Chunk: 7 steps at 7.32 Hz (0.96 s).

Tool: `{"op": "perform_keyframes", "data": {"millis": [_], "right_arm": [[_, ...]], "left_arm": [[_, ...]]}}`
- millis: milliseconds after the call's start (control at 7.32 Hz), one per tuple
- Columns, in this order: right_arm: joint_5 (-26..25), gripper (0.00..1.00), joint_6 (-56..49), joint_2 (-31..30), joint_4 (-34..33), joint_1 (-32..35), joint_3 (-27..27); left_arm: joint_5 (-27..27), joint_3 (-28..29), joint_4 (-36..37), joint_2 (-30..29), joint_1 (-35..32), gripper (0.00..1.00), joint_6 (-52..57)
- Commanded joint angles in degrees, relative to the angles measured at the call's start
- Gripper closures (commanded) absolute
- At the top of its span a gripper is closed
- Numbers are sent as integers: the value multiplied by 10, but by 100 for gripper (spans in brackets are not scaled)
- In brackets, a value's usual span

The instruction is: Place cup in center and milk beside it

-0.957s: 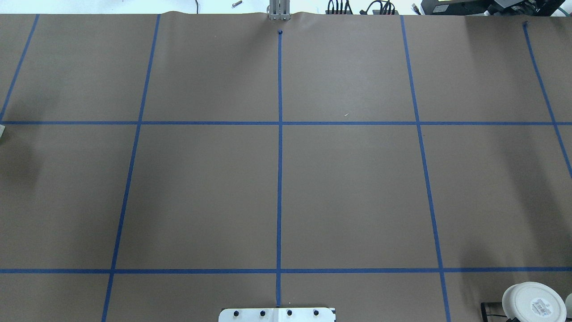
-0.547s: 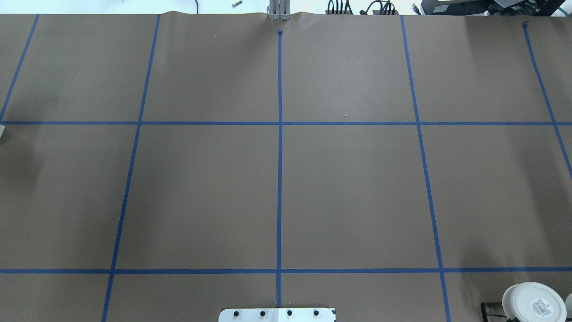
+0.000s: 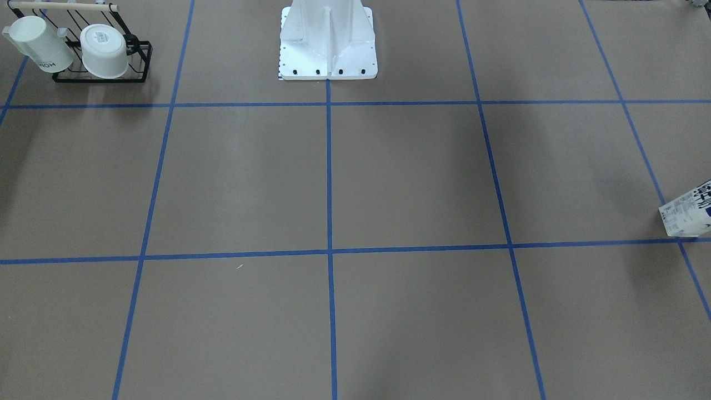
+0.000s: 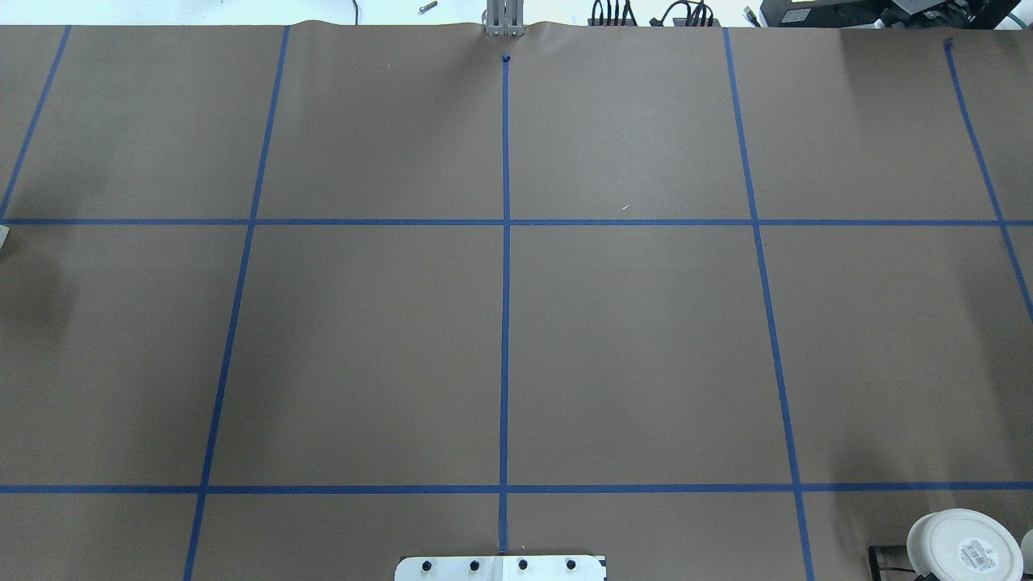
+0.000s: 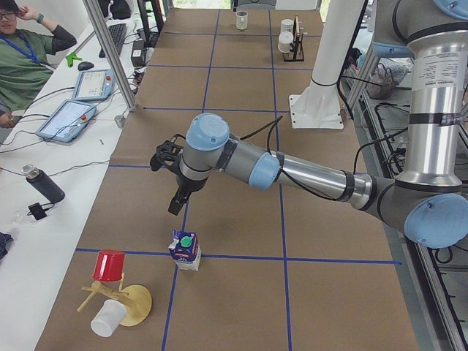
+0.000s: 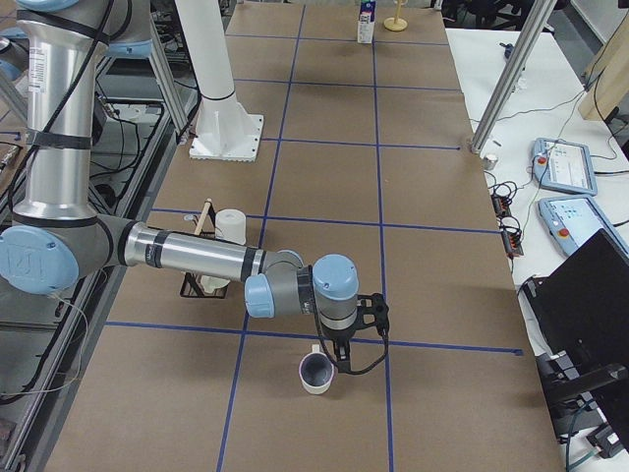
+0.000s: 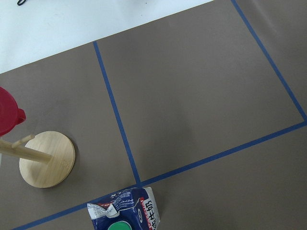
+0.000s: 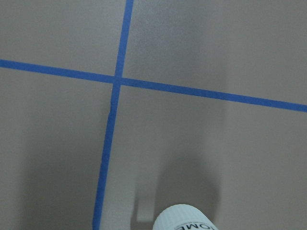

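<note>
Hanging tip-down over the table's left end, the left gripper [image 5: 176,201] is above and just behind the milk [image 5: 186,250]. The carton stands upright at a tape crossing, well apart from the center [image 4: 505,355], so this looks like a lineup for a grasp from above. At the opposite end the right gripper [image 6: 341,354] is coming down above the upright cup [image 6: 316,374], probably to pinch its wall. Only side views catch either gripper, so how wide the jaws stand cannot be told, but both hold nothing. A wooden mug tree [image 5: 117,296] bearing a red cup [image 5: 110,265] stands near the milk. A black rack [image 3: 100,79] with 2 white mugs [image 3: 103,51] stands near the cup. Both appear to sit off the lines toward the center.
</note>
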Motion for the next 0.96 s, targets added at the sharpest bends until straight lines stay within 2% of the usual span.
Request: {"op": "perform_keyframes", "data": {"millis": [0, 137, 273, 410, 683, 820], "right_arm": [[-4, 0, 20, -48, 109, -57, 1], [-5, 0, 11, -84, 166, -72, 1], [-5, 7, 4, -103, 177, -74, 11], [-5, 14, 0, -105, 177, -75, 16], [-7, 27, -96, -113, 173, -77, 13], [-19, 34, -100, -110, 172, -78, 12]], "left_arm": [[0, -2, 0, 2, 0, 1, 0], [1, -1, 0, 2, 0, 2, 0], [0, -1, 0, 2, 0, 1, 0], [0, -1, 0, 3, 0, 2, 0], [0, -2, 0, 8, 0, 2, 0], [0, 2, -14, 12, 0, 2, 0]]}}
